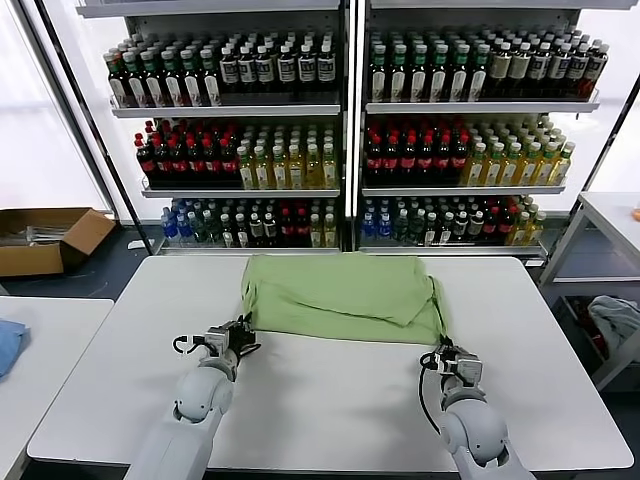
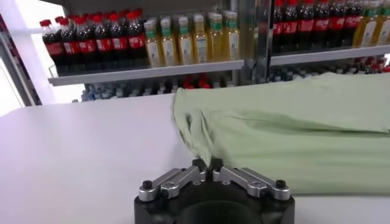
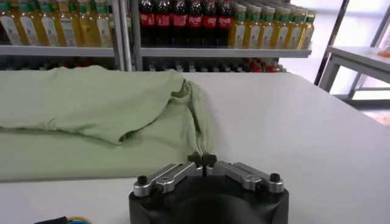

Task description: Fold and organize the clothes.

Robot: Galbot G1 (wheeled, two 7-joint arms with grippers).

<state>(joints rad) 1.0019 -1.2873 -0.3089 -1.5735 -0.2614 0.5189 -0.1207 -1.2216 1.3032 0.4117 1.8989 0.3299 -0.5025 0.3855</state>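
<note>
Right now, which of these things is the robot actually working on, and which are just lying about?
Job:
- green shirt, both bottom corners pinched
- left hand
- right hand

Lying about:
- bottle shelves
- cardboard box
- blue cloth

Light green polo shirt [image 1: 340, 292], plain, seen on white counter [image 1: 330, 400]. Black-and-silver pincers noted. Red, yellow, green, dark bottles [image 1: 250, 155] seen on shelves behind.

One green shirt [image 1: 340, 292] seen folded on one white table [image 1: 330, 400], two grippers counted, left [image 1: 243, 335] and right [image 1: 446, 348], two shelving units [image 1: 350, 120] stocked with bottles too many to count, one cardboard box [image 1: 45, 240], one blue cloth [image 1: 8, 345].
</note>
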